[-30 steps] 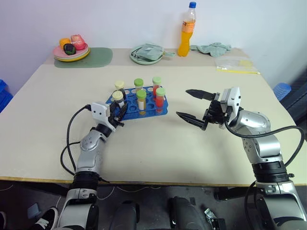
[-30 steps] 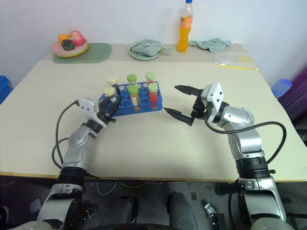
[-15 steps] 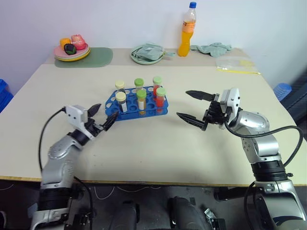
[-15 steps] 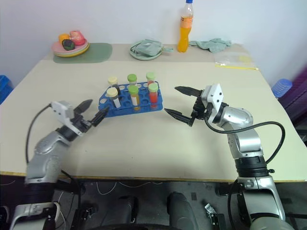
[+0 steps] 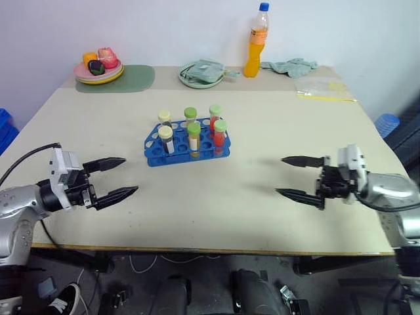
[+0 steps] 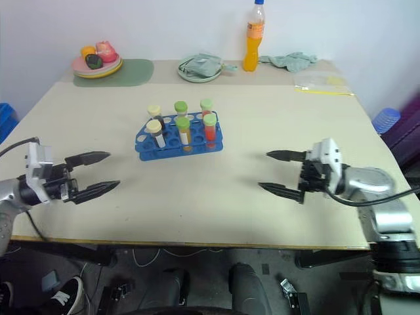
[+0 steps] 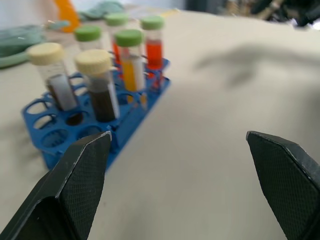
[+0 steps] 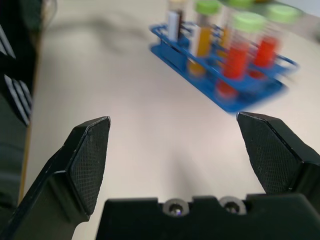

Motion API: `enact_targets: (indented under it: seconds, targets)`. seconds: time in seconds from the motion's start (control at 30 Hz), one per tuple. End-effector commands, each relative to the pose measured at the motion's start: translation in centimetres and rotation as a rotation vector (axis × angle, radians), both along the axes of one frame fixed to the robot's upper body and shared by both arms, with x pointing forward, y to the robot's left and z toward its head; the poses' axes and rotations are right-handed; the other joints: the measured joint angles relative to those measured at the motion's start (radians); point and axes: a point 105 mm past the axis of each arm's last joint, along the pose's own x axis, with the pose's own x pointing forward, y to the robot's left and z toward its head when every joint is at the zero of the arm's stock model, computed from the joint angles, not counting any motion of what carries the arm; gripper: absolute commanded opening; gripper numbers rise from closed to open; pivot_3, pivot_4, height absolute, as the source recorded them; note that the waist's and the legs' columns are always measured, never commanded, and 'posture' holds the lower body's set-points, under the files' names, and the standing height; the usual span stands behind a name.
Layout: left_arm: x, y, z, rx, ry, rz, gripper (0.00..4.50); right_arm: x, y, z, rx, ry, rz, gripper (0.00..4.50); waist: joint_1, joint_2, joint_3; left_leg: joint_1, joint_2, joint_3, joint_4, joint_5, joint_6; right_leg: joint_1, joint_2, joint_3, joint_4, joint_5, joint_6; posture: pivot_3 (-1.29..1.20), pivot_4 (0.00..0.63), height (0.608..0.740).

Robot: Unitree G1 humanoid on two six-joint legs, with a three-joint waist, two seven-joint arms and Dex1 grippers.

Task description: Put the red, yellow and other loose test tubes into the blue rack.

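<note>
The blue rack [image 5: 187, 142] stands mid-table with several test tubes upright in its holes, their caps green or pale yellow. Among them are a red tube [image 5: 219, 134], a yellow-orange tube [image 5: 193, 138] and a dark tube [image 7: 100, 87]. My left gripper [image 5: 130, 174] hovers open and empty near the front left of the table, well clear of the rack. My right gripper [image 5: 279, 175] hovers open and empty toward the front right. Both point inward toward the rack [image 8: 250, 97], as the wrist views show.
Along the far edge stand a tall orange drink bottle [image 5: 256, 42], a plate of fruit [image 5: 98, 65] on a green mat, a green bowl with cloth [image 5: 202, 72], another cloth [image 5: 289, 65] and a plastic bag [image 5: 325, 87]. Bare tabletop [image 5: 216, 197] lies between the grippers.
My left gripper let go of a pale-capped tube at the rack's left end, opened, and drew back to the left. My right gripper swung out to the right, away from the rack.
</note>
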Motion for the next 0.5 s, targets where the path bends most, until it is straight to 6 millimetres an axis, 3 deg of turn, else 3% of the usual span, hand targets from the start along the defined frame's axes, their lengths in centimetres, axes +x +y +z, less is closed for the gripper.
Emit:
enact_targets:
  seconds: [0.03,0.3,0.5]
  targets:
    - [0.1,-0.3,0.6,0.012,-0.061,-0.029,4.45,-1.4,-2.4,1.2,-0.014,-0.051,-0.090,4.50,0.003,-0.001,-0.001,0.000,0.000,0.000,0.000,0.000,0.000,0.000,0.000,0.000,0.000,0.000,0.000,0.00,0.150,0.740]
    - [0.1,-1.6,-1.7,-0.013,-0.012,-0.056,4.45,-3.9,-4.8,0.5,-0.071,-0.023,-0.213,4.50,-0.003,0.000,0.000,0.001,0.001,0.002,0.000,-0.001,0.001,0.000,0.000,0.001,0.000,0.001,0.002,0.00,0.150,0.740]
    - [1.0,-2.3,-2.3,-0.025,-0.039,-0.041,4.45,-3.1,-4.7,1.2,-0.092,-0.054,-0.226,4.50,-0.001,-0.001,0.000,0.001,0.001,0.003,0.001,-0.001,0.001,0.000,0.000,0.002,0.000,0.001,0.001,0.00,0.150,0.740]
